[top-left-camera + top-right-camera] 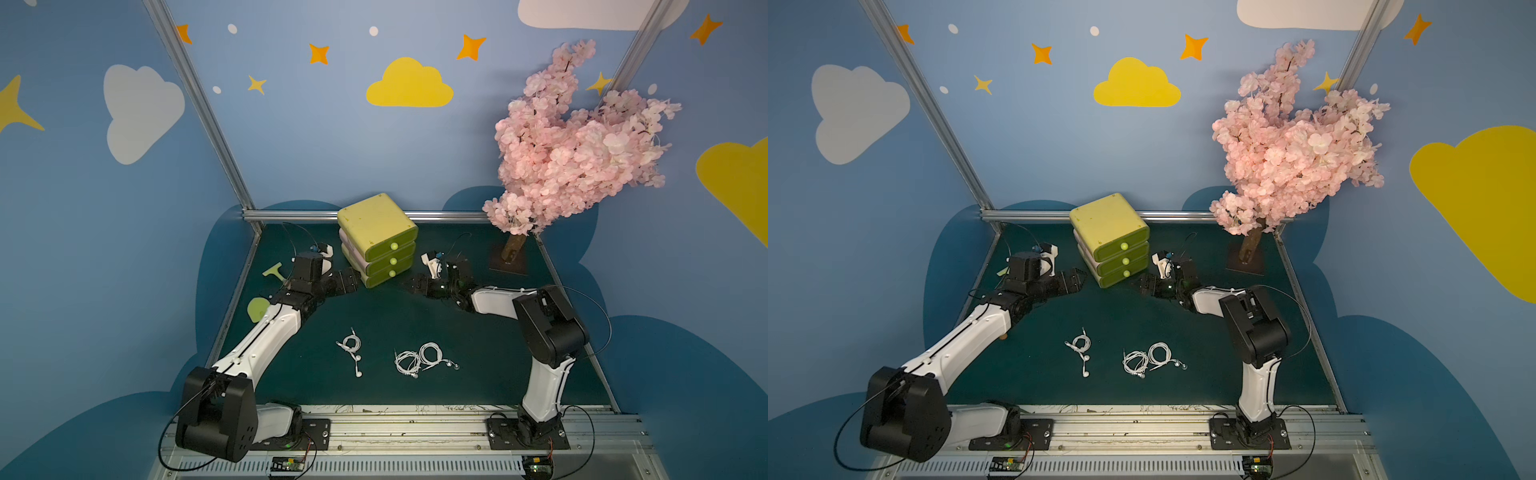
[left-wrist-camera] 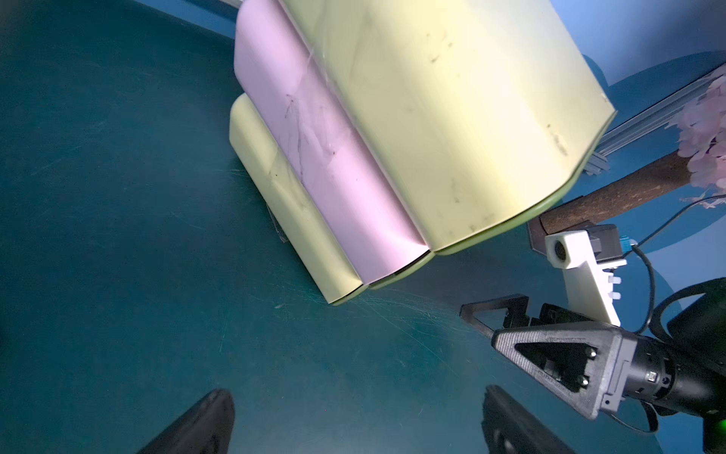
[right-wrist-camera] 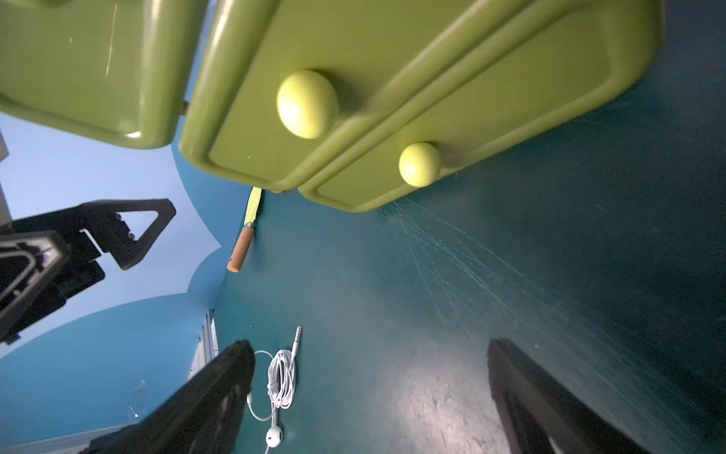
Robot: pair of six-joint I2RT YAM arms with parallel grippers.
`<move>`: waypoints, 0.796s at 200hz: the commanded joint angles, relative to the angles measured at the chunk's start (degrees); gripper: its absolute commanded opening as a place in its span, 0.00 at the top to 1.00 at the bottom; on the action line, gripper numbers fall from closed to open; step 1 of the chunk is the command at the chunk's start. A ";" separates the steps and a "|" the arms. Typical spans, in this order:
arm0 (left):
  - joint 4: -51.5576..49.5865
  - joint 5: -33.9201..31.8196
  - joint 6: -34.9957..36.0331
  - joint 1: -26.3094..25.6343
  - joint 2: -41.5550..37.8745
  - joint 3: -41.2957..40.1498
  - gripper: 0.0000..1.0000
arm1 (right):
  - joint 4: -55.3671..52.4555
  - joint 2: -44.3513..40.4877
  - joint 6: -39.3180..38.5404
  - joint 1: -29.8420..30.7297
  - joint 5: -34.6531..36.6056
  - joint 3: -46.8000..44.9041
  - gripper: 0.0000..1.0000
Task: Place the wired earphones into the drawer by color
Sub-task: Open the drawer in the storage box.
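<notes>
Three white wired earphones lie coiled on the green mat in both top views: one alone and two touching each other. The yellow-green drawer stands at the back with all three fronts shut. My left gripper is open and empty, low beside the drawer's left bottom corner. My right gripper is open and empty, just right of the lowest front. In the right wrist view the round knobs are close ahead, and one white bundle lies on the mat past a finger.
A pink blossom tree on a dark base stands at the back right. Pale green utensils and a green disc lie near the left wall. A wooden-handled tool lies by the drawer's left.
</notes>
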 commanded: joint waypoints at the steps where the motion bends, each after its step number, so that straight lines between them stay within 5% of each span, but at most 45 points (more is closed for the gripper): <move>1: 6.51 0.24 1.62 -0.33 2.57 -0.37 0.00 | 2.82 2.05 3.28 0.05 0.27 3.23 0.07; 45: 11.61 -1.49 3.75 -1.87 10.03 1.99 0.00 | 4.52 7.01 8.35 0.07 1.22 7.97 0.21; 159: 18.45 -7.29 2.22 -3.80 17.72 2.81 0.00 | 6.80 12.69 13.89 0.40 3.60 11.93 0.25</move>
